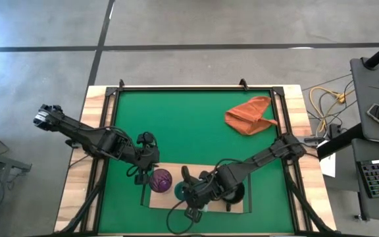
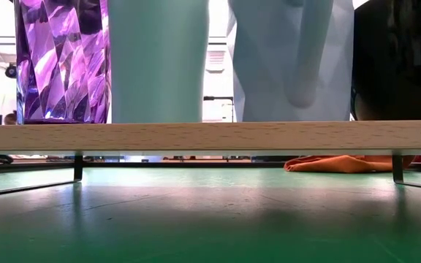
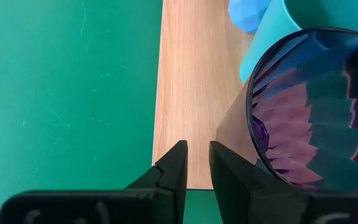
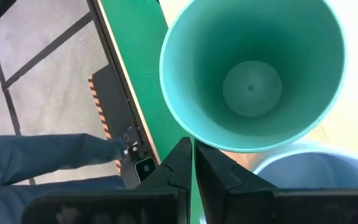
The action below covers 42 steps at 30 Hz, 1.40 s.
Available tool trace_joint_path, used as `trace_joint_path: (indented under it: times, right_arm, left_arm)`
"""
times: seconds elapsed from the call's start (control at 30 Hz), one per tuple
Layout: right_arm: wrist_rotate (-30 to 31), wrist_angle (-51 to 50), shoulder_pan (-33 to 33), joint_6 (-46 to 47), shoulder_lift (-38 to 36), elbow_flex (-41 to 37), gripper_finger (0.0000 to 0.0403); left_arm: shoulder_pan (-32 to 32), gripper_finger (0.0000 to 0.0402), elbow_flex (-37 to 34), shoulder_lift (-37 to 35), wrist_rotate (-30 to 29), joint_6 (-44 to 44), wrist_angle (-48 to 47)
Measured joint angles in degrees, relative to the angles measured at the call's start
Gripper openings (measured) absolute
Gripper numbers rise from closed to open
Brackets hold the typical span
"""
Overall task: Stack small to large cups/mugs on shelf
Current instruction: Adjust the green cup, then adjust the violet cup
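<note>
The light-wood shelf point(image 1: 166, 197) stands near the table's near edge, and all four vessels stand on it in a row. In the low view they are the purple tumbler point(image 2: 61, 62), the pale teal cup point(image 2: 159, 62), the light blue mug point(image 2: 291, 62) and the black mug point(image 2: 400, 62). My left gripper point(image 3: 197, 165) points down beside the tumbler point(image 3: 316, 112), over the shelf's left end, with a narrow gap between its fingers and nothing in it. My right gripper point(image 4: 193, 149) is shut and points down just outside the teal cup's rim point(image 4: 185, 134). My right gripper's shut fingertips point(image 4: 182, 152) stand against the outer edge of the teal cup's rim point(image 4: 194, 138), coming from above. I cannot tell whether they touch it. The cup stands upright on the shelf.
An orange-red cloth point(image 1: 250, 115) lies crumpled on the green mat point(image 1: 176, 125) at the far right. The right arm point(image 1: 268, 158) reaches over the shelf's right half and hides the light blue mug in the high view. The mat's far and left parts are bare.
</note>
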Motion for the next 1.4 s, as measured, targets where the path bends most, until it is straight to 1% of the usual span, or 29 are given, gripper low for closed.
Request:
trace_joint_path:
  times: [0.37,0.47,0.6,0.77,0.83,0.93,1.0,1.13,1.4]
  right_arm:
    - [0.5,-0.2,-0.2,-0.2,0.0,-0.2,0.0013]
    - [0.2,-0.4,-0.2,-0.2,0.0,-0.2,0.0013]
    - [-0.4,-0.5,-0.1,-0.1,0.0,-0.2,0.0013]
    - [-1.0,-0.8,-0.1,0.2,0.0,-0.2,0.0013]
    - [-1.0,-0.8,-0.1,0.2,0.0,-0.2,0.0013]
    - [-0.9,-0.9,-0.3,0.2,-0.2,-0.2,0.0013]
    - [0.3,-1.6,-0.3,0.3,-0.7,-0.2,0.0013]
    - [3.2,-4.0,-0.3,0.4,-2.0,-0.2,0.0013]
    - [5.0,-5.8,-0.3,0.8,-3.1,-0.2,0.0013]
  left_arm:
    - [0.0,0.0052,0.0,0.0,0.1,0.0,0.0]
    - [0.2,0.0052,0.0,0.0,0.1,1.6,-0.1]
    - [1.8,0.0052,0.3,-0.1,0.0,2.9,-0.4]
    - [4.0,0.0052,2.6,-0.2,-0.2,3.9,2.1]
    - [5.1,0.0052,2.7,-0.2,1.0,4.9,3.5]
    - [7.1,0.0052,2.1,0.2,4.6,4.8,3.9]
    - [7.6,0.0052,1.3,0.7,6.2,4.6,3.9]
    - [7.5,0.0052,1.0,0.9,7.9,4.6,4.8]
    - [7.4,0.0052,0.7,2.2,10.9,4.5,4.5]
